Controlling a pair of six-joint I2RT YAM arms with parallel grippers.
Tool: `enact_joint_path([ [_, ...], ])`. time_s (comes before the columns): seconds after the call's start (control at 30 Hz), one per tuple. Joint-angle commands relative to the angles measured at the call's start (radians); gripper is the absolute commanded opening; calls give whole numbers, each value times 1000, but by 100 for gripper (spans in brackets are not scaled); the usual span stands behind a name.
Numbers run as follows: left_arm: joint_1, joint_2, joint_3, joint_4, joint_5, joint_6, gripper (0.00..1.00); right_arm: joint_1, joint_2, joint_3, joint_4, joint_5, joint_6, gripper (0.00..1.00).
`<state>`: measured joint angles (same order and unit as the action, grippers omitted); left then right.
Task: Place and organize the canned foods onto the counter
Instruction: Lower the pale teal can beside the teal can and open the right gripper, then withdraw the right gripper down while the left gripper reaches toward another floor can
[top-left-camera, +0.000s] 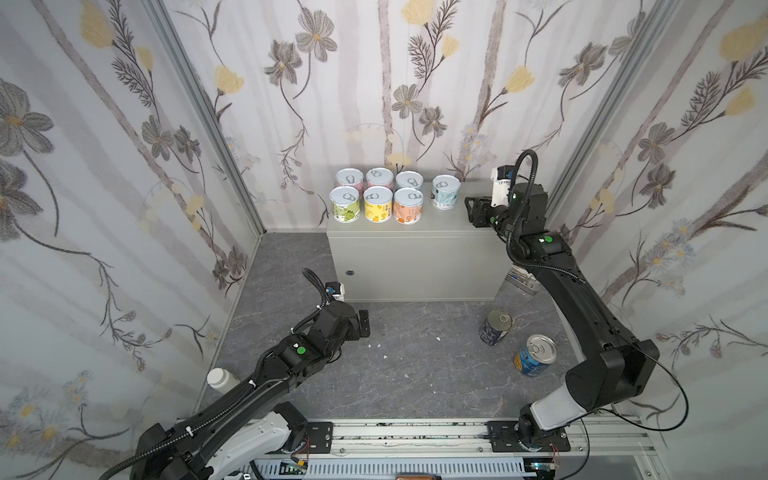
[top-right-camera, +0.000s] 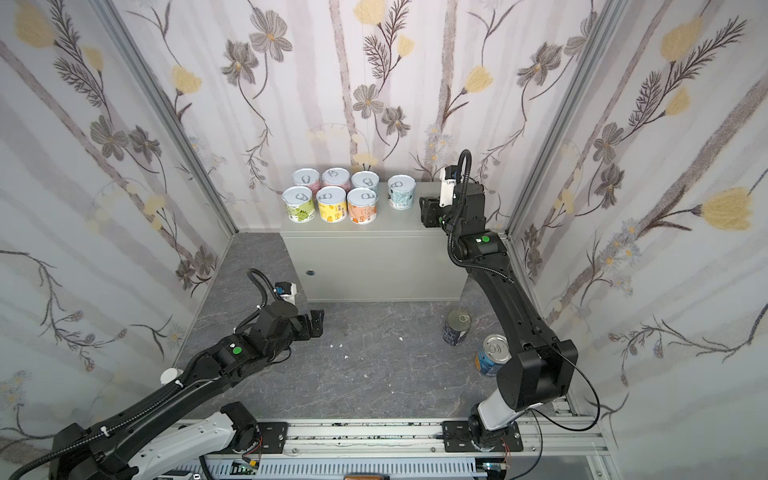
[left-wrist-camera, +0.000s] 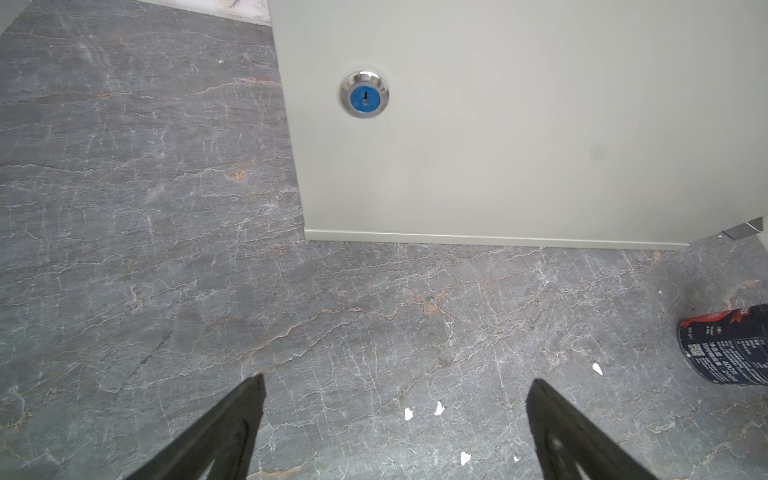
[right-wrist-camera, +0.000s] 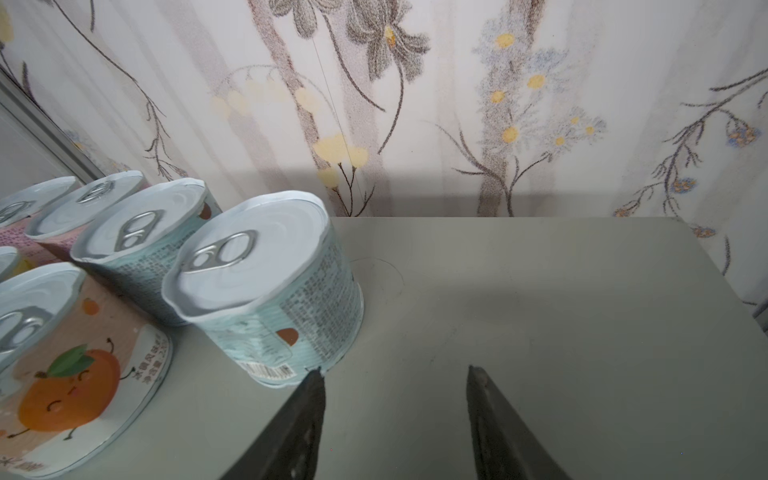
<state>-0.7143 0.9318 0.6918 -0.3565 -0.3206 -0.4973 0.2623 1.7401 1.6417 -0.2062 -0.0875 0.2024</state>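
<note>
Several short pastel canned foods stand in two rows on the counter (top-left-camera: 415, 257) (top-right-camera: 374, 257) (right-wrist-camera: 540, 311). A pale blue can (top-left-camera: 445, 192) (top-right-camera: 401, 192) (right-wrist-camera: 266, 291) stands alone at the right end of the back row. My right gripper (top-left-camera: 469, 212) (top-right-camera: 424, 212) (right-wrist-camera: 395, 370) hovers low over the counter top just right of it, jaws apart and holding nothing, one fingertip beside the can's base. A dark navy can (top-left-camera: 495, 327) (top-right-camera: 457, 327) (left-wrist-camera: 727, 345) and a blue can (top-left-camera: 535, 355) (top-right-camera: 492, 355) stand on the floor. My left gripper (top-left-camera: 363, 322) (top-right-camera: 318, 322) (left-wrist-camera: 397, 378) is wide open over bare floor.
The counter's front (left-wrist-camera: 498, 124) carries a round lock (left-wrist-camera: 364, 94). A white-capped bottle (top-left-camera: 220, 379) (top-right-camera: 168, 376) lies by the left arm. A shiny tray (top-left-camera: 521, 279) sits behind the right arm, beside the counter. White crumbs (left-wrist-camera: 438, 409) dot the dark marbled floor.
</note>
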Motion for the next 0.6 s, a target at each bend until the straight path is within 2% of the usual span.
enact_joint_path([
  [0.0, 3, 5, 1, 2, -18, 5, 100, 3, 27, 7, 74, -32, 21, 56],
  [0.57, 16, 11, -5, 2, -23, 5, 100, 44, 139, 80, 88, -47, 32, 55],
])
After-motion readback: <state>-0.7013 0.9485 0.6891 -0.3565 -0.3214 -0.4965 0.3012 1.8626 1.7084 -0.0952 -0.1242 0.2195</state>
